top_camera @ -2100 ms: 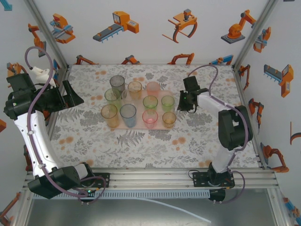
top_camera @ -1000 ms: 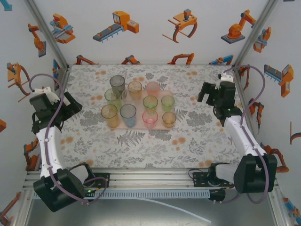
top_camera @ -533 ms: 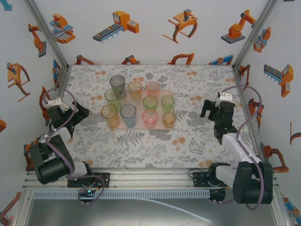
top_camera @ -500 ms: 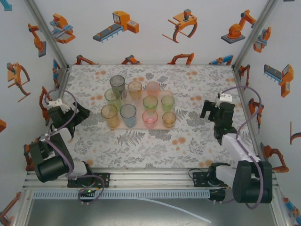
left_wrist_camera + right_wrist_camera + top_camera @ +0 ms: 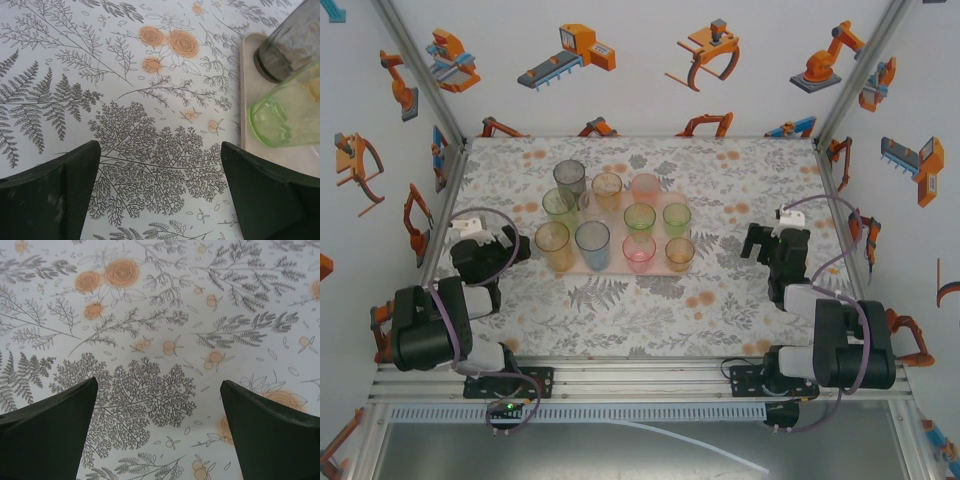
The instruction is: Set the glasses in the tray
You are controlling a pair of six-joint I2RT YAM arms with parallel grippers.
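The surface [image 5: 720, 290] is pale, printed all over with grey ferns and orange flowers. The tray [image 5: 618, 264] lies flat on it, near the middle.

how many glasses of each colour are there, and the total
green glasses: 3
amber glasses: 3
pink glasses: 2
blue glass: 1
grey glass: 1
clear glass: 1
total: 11
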